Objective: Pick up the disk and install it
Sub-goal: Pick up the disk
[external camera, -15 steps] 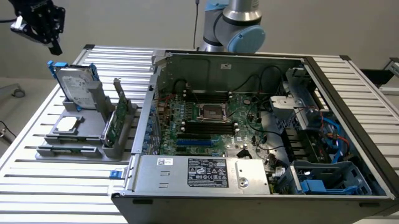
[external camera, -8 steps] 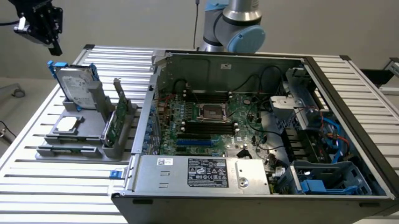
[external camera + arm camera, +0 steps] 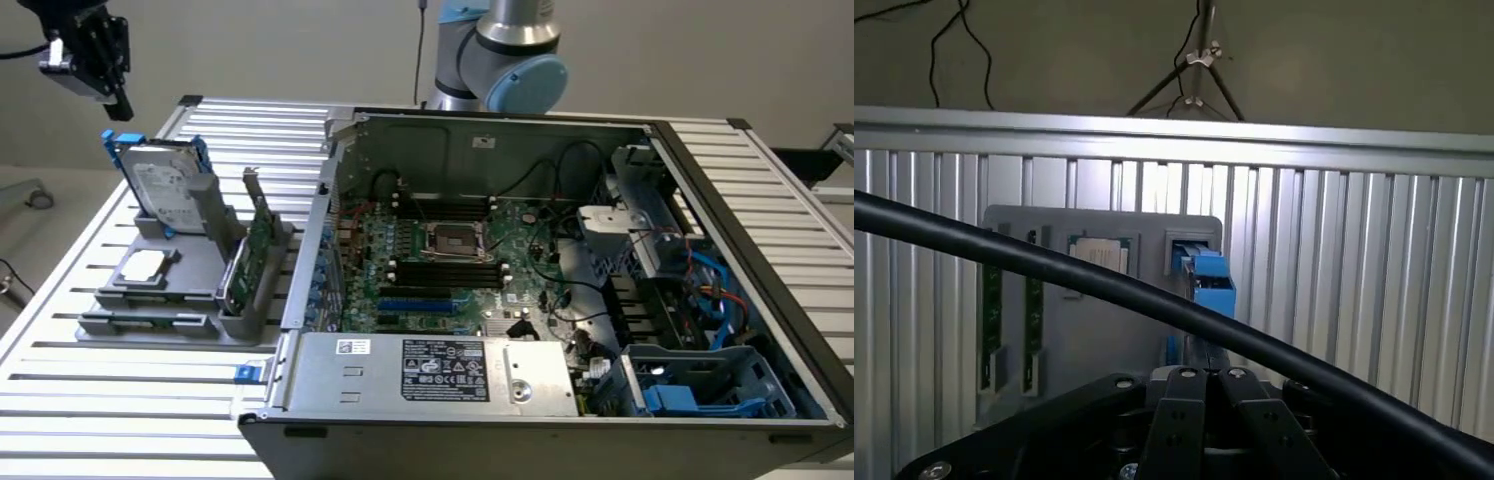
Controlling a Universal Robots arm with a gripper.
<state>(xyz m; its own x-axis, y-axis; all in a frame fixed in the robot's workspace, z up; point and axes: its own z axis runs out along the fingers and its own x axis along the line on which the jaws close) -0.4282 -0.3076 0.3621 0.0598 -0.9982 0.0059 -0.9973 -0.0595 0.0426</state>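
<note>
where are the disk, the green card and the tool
disk [image 3: 163, 190], exterior view, on its labelled face
green card [image 3: 248, 262], exterior view, middle of the board
tool [image 3: 1206, 376], wrist view, where its shut fingertips meet

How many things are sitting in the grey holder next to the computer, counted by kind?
Disk: 1
Silver chip: 1
Green circuit cards: 2
Total: 4
</note>
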